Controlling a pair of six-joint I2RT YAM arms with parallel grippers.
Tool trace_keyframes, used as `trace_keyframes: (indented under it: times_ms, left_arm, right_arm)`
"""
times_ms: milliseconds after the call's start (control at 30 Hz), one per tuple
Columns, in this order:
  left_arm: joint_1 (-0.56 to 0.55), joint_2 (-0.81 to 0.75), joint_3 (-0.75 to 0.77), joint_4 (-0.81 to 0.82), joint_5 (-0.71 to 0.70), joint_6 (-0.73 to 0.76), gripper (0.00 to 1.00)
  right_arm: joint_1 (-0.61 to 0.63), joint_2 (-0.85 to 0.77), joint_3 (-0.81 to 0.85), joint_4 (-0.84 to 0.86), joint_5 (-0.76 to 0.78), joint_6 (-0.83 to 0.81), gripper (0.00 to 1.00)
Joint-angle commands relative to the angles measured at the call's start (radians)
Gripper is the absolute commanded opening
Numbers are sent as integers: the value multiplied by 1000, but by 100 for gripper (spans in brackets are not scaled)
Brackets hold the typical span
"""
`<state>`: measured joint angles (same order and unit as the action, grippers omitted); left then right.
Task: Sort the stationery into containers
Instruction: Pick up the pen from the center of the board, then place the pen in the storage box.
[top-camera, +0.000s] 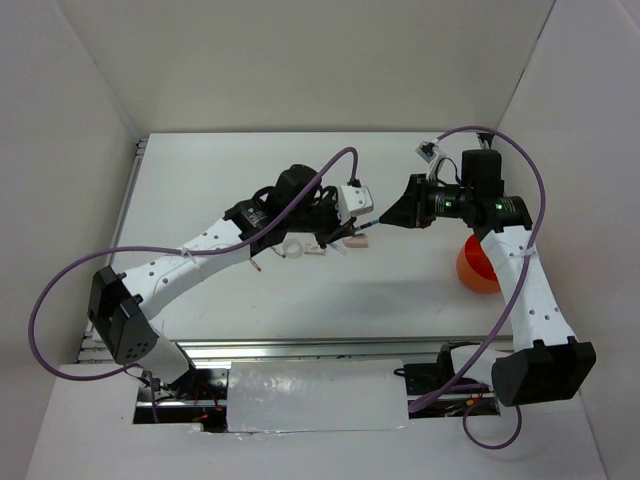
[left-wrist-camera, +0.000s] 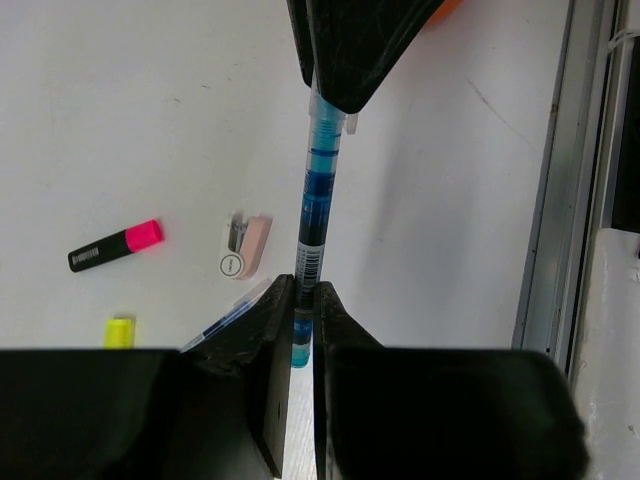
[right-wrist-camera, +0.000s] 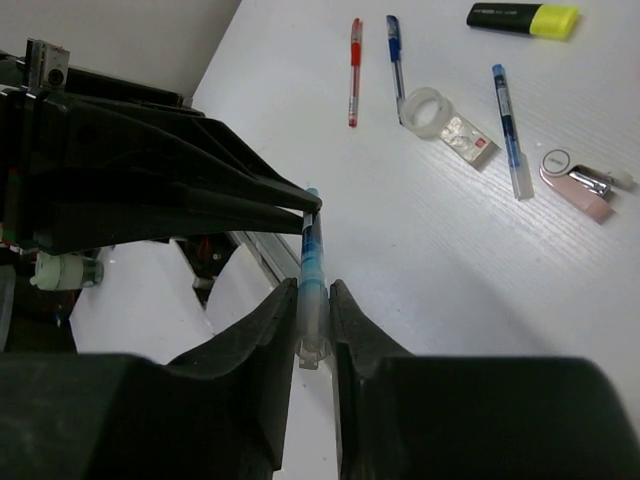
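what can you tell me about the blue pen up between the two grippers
The blue pen is a thin clear plastic barrel with blue inside and a barcode label near one end. It is off the white table, stretched between the two arms. The left gripper is pinched shut on the label end. The right gripper has its jaws tight against the other, clear end, seemingly gripping it too. Nothing else touches it.

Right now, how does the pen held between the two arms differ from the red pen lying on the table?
The held pen shows blue through a clear barrel; the red pen is red. The held pen is pinched at one end by the left fingers and at the other by the right fingers, above the table; the red pen lies flat, untouched. Both are thin pens.
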<state>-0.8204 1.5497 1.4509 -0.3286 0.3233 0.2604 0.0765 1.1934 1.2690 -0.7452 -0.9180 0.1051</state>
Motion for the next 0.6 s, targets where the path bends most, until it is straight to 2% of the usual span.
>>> trace_keyframes:
  times_ms: [0, 67, 133, 167, 233, 267, 333, 433, 533, 567]
  left_arm:
    - [4, -16, -4, 45, -1, 13, 0]
    - [4, -16, -6, 42, -1, 14, 3]
    - [4, -16, -7, 39, 0, 17, 14]
    - [4, -16, -9, 36, -1, 14, 38]
    - [4, -19, -12, 34, -29, -2, 64]
    - [6, -22, -17, 42, -55, -18, 96]
    - [21, -20, -6, 36, -95, -41, 99]
    - [92, -25, 11, 26, -57, -100, 99]
    - [180, -19, 60, -1, -3, -151, 99]
    - [216, -5, 74, -15, 6, -156, 99]
  right_arm:
    - [13, 0, 1, -26, -2, -18, 24]
    - [12, 0, 3, -26, -1, -19, 16]
    - [12, 0, 7, -28, 2, -22, 9]
    - [11, 0, 12, -34, 5, -27, 7]
    - [11, -5, 24, -43, 25, -36, 2]
    - [6, -8, 32, -63, 34, -54, 0]
    - [-1, -2, 59, -97, 65, -94, 0]
    - [-23, 9, 107, -193, 108, -188, 0]
    - [-34, 17, 160, -281, 261, -258, 0]
    - [-35, 20, 179, -313, 380, -272, 0]
